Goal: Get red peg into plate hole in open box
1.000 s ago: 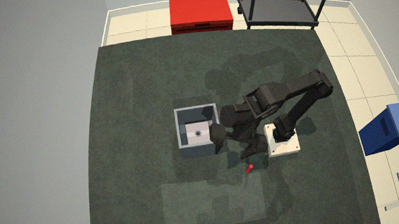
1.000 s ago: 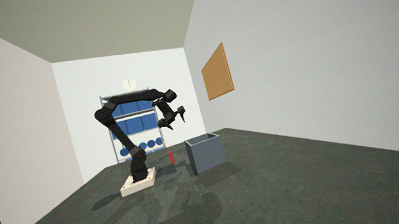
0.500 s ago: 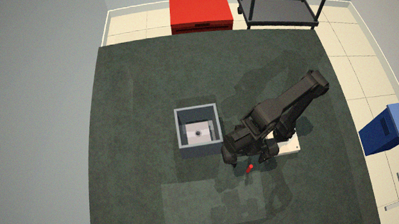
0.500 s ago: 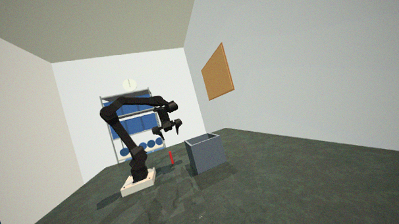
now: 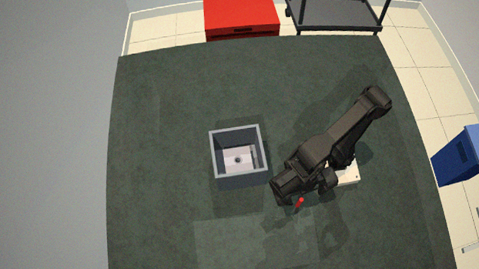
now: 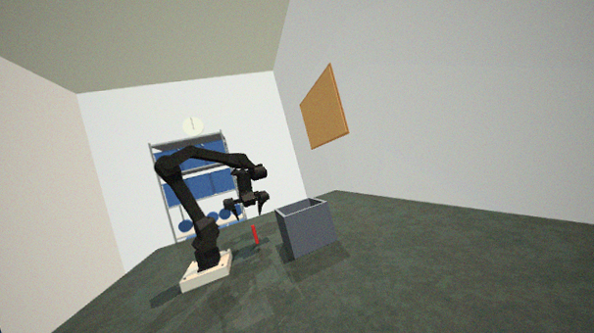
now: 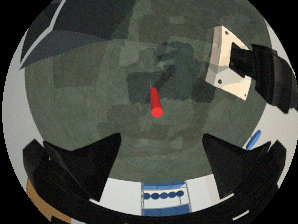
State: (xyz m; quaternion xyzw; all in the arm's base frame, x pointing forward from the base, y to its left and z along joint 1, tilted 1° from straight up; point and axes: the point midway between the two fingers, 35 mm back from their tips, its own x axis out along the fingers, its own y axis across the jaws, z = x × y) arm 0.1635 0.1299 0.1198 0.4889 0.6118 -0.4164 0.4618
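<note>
1. Red peg (image 5: 299, 202) (image 6: 255, 234) (image 7: 156, 103): upright on the counter (image 5: 160, 106) (image 6: 411, 265) (image 7: 110, 105), below center in the top view, right of the box (image 5: 212, 154) (image 6: 310, 232) (image 7: 80, 40).
2. Exterior: end effector (image 6: 248, 217) above the peg, fingers apart.
3. Wrist: peg near center, between 2 spread fingers, ungripped.

Dark green table (image 5: 163, 164) (image 6: 411, 265) (image 7: 100, 90) — box (image 5: 241, 181) (image 6: 310, 229) (image 7: 87, 45), peg (image 5: 299, 202) (image 6: 255, 234) (image 7: 155, 102) (upright), arm base (image 5: 350, 179) (image 6: 201, 281) (image 7: 216, 55).
</note>
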